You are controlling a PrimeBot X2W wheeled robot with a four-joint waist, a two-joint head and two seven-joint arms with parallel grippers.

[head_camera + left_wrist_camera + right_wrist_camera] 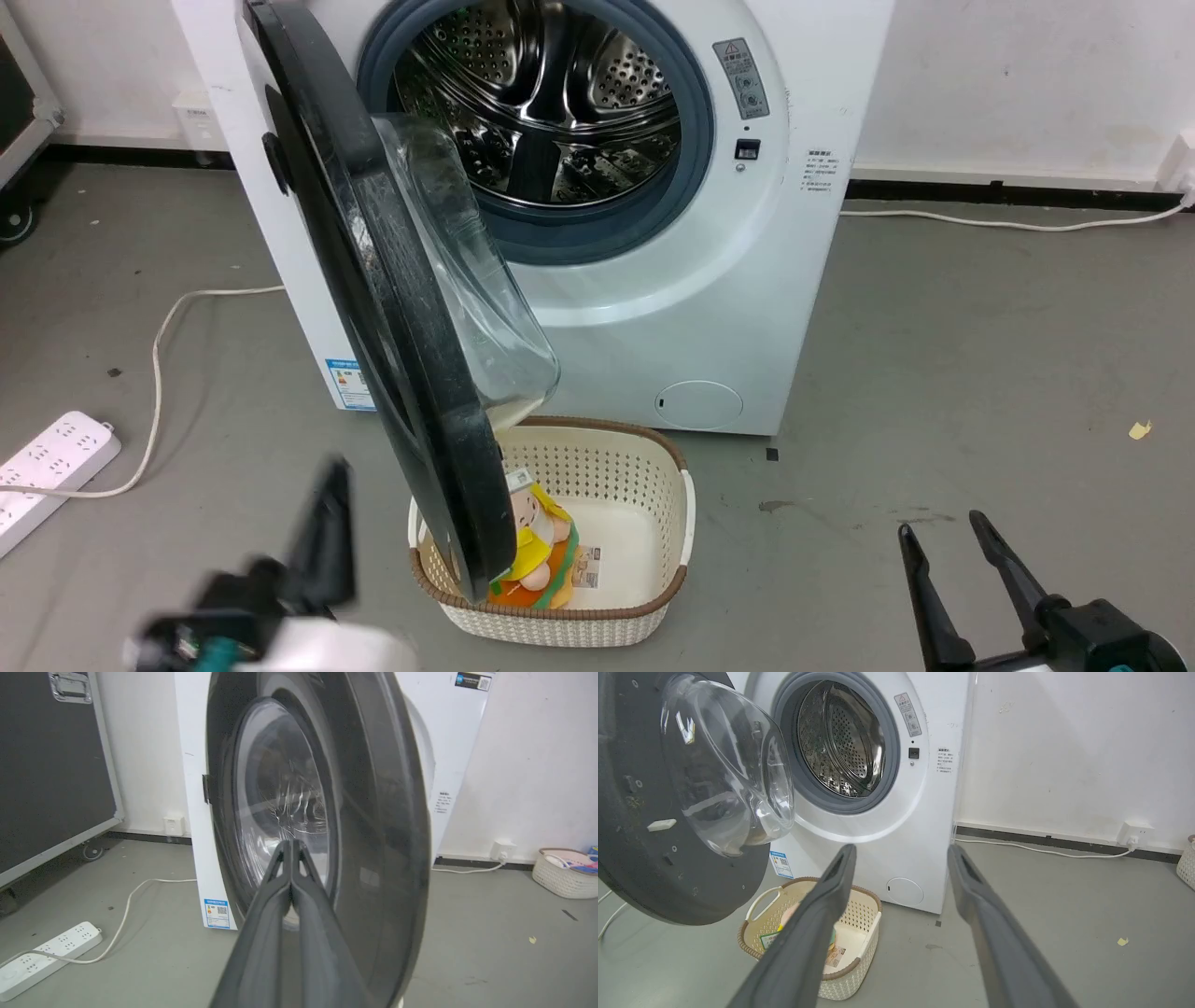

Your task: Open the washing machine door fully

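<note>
Right hand spread; basket holds a toy.

Black washing machine door; white machine body; cream perforated brown-rimmed basket; grey floor

The washing machine door is presenting a glossy black plastic face, its inner side looking matt and speckled, around a clear, smooth glass bowl. The drum is gleaming as polished, perforated steel. The seal is reading as matt grey rubber. The basket is showing cream perforated plastic. The floor is appearing matt grey, lightly stained.
</note>
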